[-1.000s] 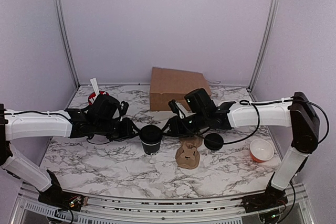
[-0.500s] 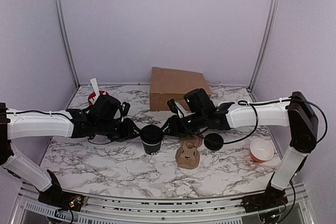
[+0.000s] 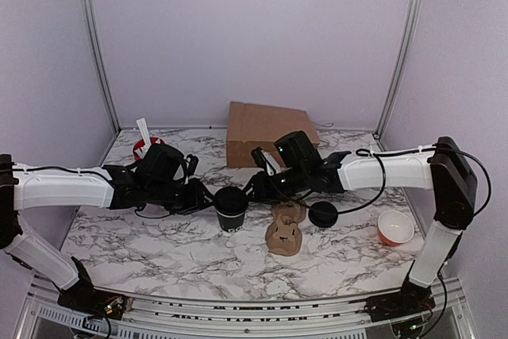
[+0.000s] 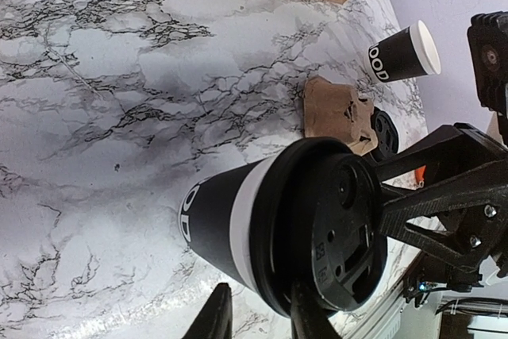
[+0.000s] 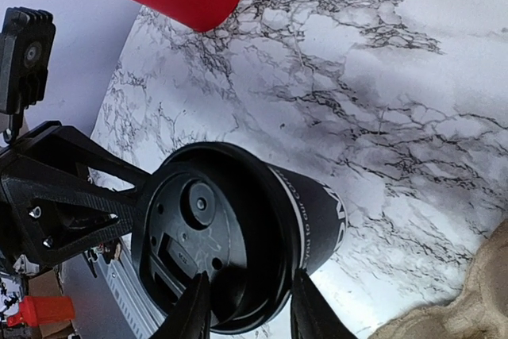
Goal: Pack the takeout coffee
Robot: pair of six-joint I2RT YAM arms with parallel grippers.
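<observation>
The takeout coffee (image 3: 230, 209), a black paper cup with white print and a black lid, stands upright mid-table. It fills the left wrist view (image 4: 274, 232) and the right wrist view (image 5: 238, 236). My left gripper (image 3: 204, 196) is at the cup's left, my right gripper (image 3: 254, 189) at its right, both at lid height. In each wrist view the gripper (image 4: 260, 317) (image 5: 248, 311) is partly open. Its fingertips straddle the lid's edge, one over the lid top and one beside the cup wall. Neither clamps the cup body.
A cardboard cup carrier (image 3: 284, 229) lies just right of the cup, with a loose black lid (image 3: 323, 213) beyond it. A brown paper bag (image 3: 266, 134) stands at the back. A red cup (image 3: 145, 147) is back left, an orange bowl (image 3: 394, 228) right. A second, unlidded black cup (image 4: 403, 52) stands behind.
My right arm has edged a little left toward the cup. The cup and the left arm have hardly moved.
</observation>
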